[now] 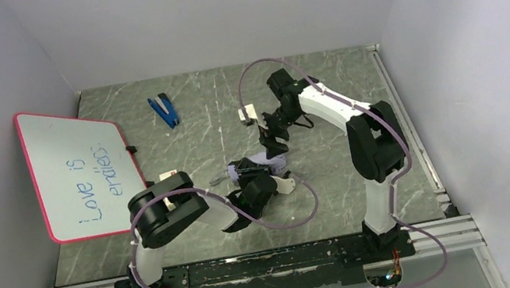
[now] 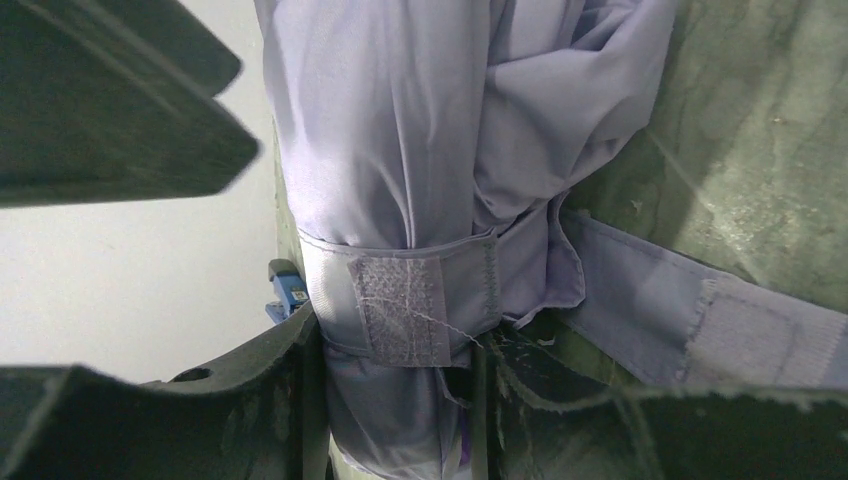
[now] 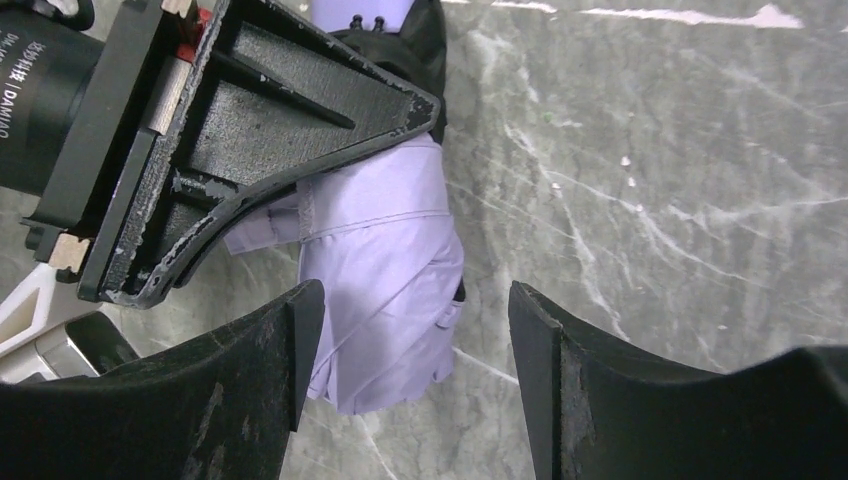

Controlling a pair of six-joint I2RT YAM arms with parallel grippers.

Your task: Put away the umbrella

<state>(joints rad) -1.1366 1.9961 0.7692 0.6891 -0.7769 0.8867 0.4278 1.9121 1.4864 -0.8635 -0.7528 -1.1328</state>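
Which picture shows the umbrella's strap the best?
The left wrist view. There the strap sits in the middle, wrapped round the folded umbrella, with its fuzzy patch facing the camera. The right wrist view shows mostly the umbrella's purple cloth, and the strap is hard to pick out. In the top view the umbrella is tiny and partly hidden.

Two black-and-white arms reach inward toward each other. The left arm (image 1: 169, 216) lies low with its elbow bent, and its gripper (image 1: 250, 178) is clamped around the umbrella (image 3: 385, 250). The right arm (image 1: 364, 142) arches high and folds back. Its gripper (image 3: 410, 300) points downward, fingers spread apart.
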